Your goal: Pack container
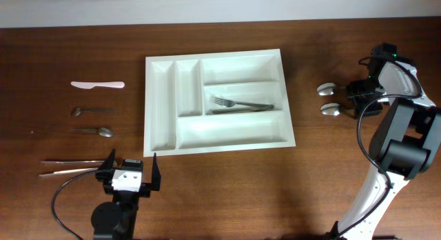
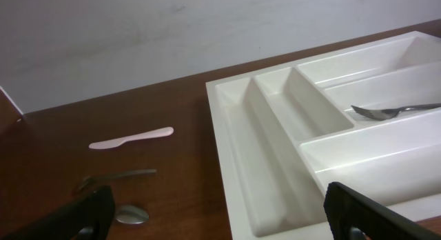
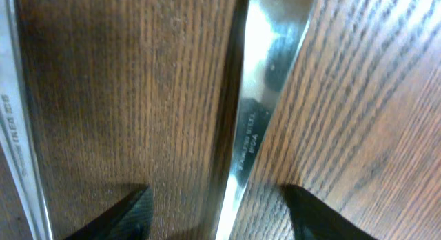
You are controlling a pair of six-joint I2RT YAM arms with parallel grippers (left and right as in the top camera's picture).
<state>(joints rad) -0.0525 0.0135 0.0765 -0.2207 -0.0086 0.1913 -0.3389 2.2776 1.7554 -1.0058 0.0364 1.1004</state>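
right gripper (image 3: 220, 216) is seen partly open, nothing gripped yet, straddling a spoon handle (image 3: 265, 95) that runs lengthwise through the gap. the cutlery tray (image 1: 234, 130) is sat off to its left.

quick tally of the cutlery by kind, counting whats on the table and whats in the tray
spoons: 4
fork, in the tray: 1
pale plastic knife: 1
long thin metal pieces, kind unclear: 3
total: 9
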